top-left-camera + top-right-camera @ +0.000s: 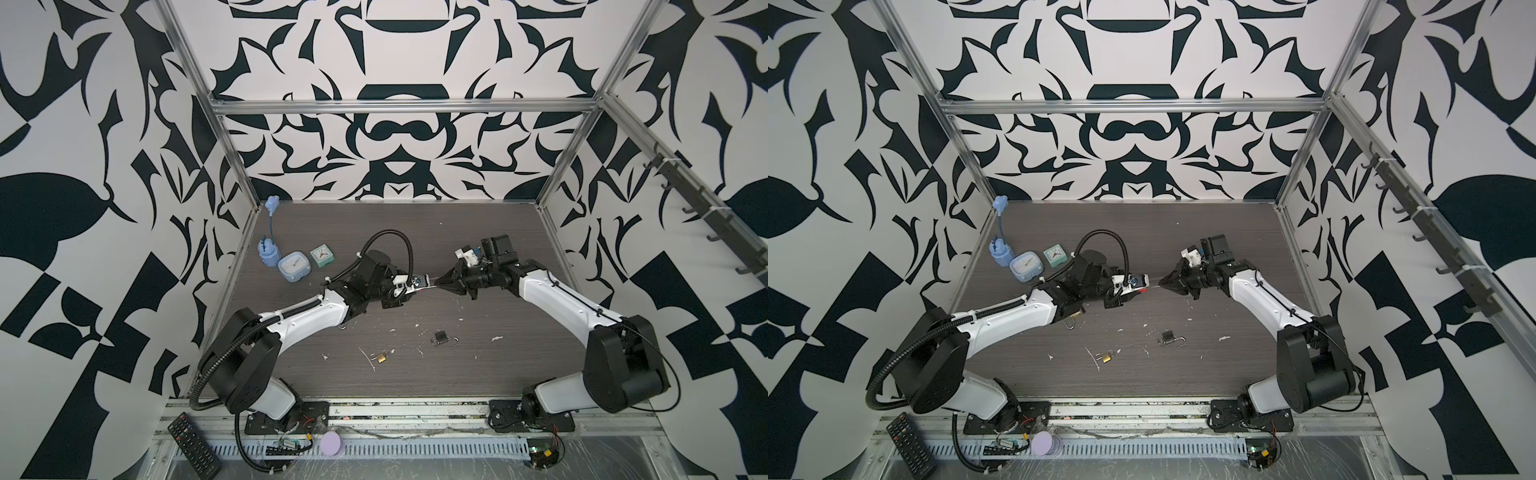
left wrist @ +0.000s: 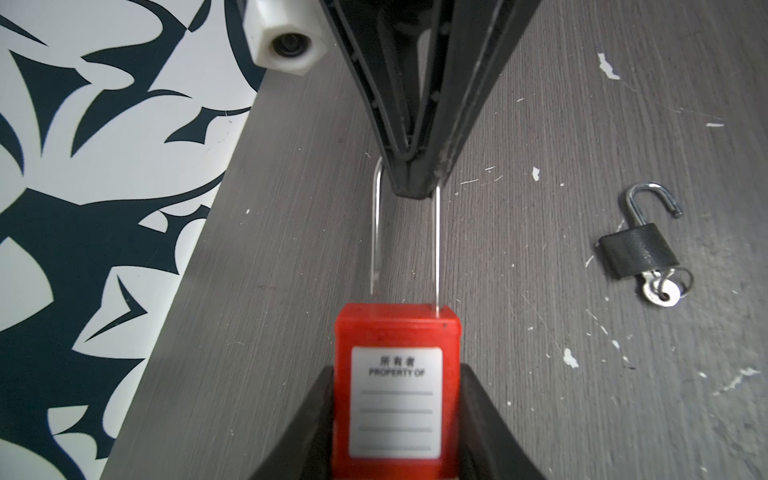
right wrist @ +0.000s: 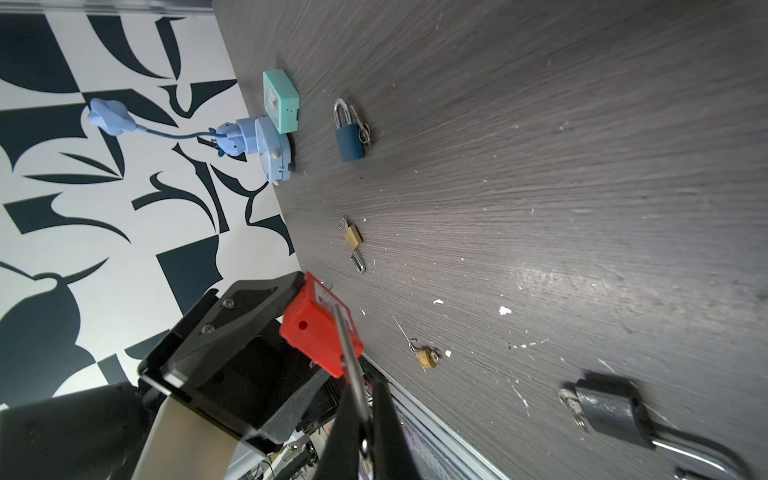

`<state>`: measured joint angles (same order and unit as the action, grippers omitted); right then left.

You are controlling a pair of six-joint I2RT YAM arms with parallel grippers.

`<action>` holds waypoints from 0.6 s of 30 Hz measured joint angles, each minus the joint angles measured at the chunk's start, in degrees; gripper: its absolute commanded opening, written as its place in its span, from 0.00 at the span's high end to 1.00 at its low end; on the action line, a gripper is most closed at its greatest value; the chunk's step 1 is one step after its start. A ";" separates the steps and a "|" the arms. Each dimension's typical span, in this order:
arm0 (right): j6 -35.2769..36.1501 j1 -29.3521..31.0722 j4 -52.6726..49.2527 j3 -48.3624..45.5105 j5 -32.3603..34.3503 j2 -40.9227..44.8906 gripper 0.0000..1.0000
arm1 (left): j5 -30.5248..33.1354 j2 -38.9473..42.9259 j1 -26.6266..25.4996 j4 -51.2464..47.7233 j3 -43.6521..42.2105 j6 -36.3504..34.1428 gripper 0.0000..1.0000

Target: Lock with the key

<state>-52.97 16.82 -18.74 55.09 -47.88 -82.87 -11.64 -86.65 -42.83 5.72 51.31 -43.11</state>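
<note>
Above the dark wood-grain table (image 1: 457, 232), the left gripper (image 2: 397, 372) clamps the red padlock (image 2: 397, 328) by its body. Its white label reads "所有者 PROPERTY OF" over blank lines. The right gripper (image 2: 411, 189) has its jaws pressed together on the far bend of the long shackle (image 2: 437, 249). Near the red padlock, a black padlock (image 2: 638, 249) lies open on the table, with keys (image 2: 660, 293) in it.

Patterned booth around a dark wood-grain tabletop.
Bold black-and-white swirls cover the back wall (image 1: 399, 50) and both side walls (image 1: 83, 249). An aluminium frame (image 1: 399, 107) runs up the corners and across the back. The grey-brown tabletop (image 1: 478, 232) is flecked with white chips (image 1: 496, 338). A rail of dark hooks (image 1: 1433, 235) slants along the right-hand wall. The light is even and soft.
</note>
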 measured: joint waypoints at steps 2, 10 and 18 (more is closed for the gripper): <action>1.57 0.17 0.26 0.20 0.00 -0.24 1.00 | -0.22 -0.17 0.04 0.02 0.00 0.76 1.00; 11.76 0.83 0.35 0.66 0.50 -0.31 1.00 | -1.07 -1.05 0.13 -0.11 0.00 5.11 1.00; 21.20 1.68 4.17 -2.23 2.45 4.52 1.00 | -4.22 -1.92 0.61 0.17 0.96 8.90 1.00</action>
<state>-31.77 18.50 -14.57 52.86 -45.43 -78.35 -15.86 -88.58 -42.22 5.89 52.27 -34.22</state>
